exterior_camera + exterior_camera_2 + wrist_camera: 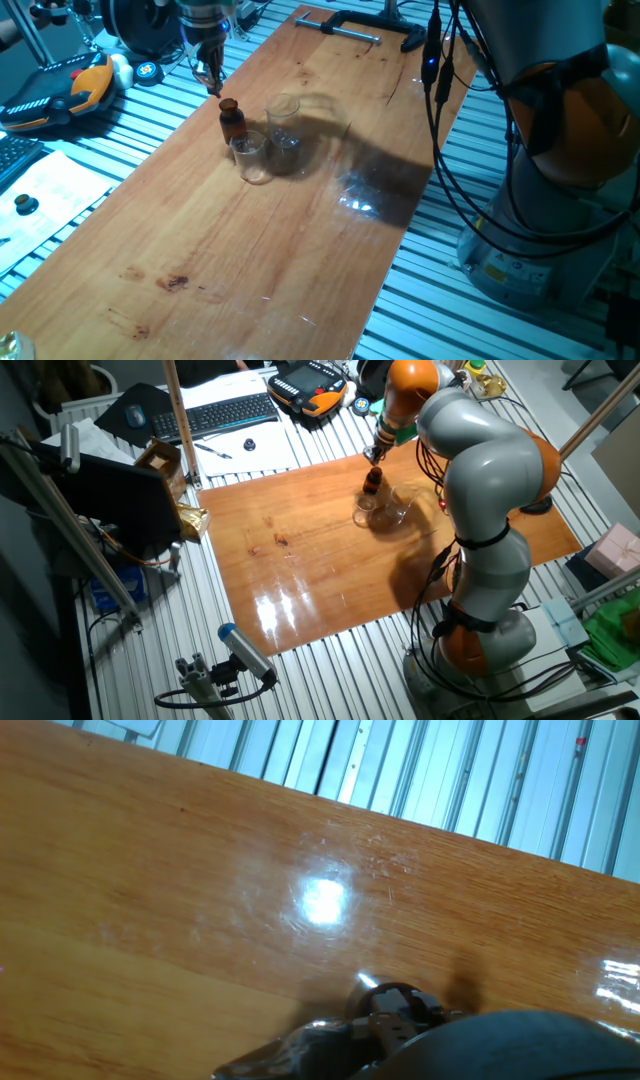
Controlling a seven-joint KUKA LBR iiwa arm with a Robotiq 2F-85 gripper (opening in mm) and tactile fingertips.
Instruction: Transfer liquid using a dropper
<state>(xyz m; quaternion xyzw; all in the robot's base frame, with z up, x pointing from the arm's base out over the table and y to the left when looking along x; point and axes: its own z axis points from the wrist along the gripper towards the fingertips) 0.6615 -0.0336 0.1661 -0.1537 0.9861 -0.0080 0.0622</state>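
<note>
My gripper (210,75) hangs over the far left edge of the wooden board (240,250), just above and behind the small brown amber bottle (231,120). Its fingers look closed on the dropper (212,82), whose red bulb shows between the fingertips. In the hand view the fingers show over bare board, with no bottle in sight. Two clear glass cups stand right beside the bottle, one in front (250,158) and one to its right (285,128). The other fixed view shows the gripper (374,454) above the bottle (373,482) and the cups (392,512).
A black clamp (350,28) holds the board's far end. An orange teach pendant (62,88) and black gear lie left of the board on the slatted table. The robot's base and cables (530,200) stand at the right. A keyboard (220,415) lies beyond the board.
</note>
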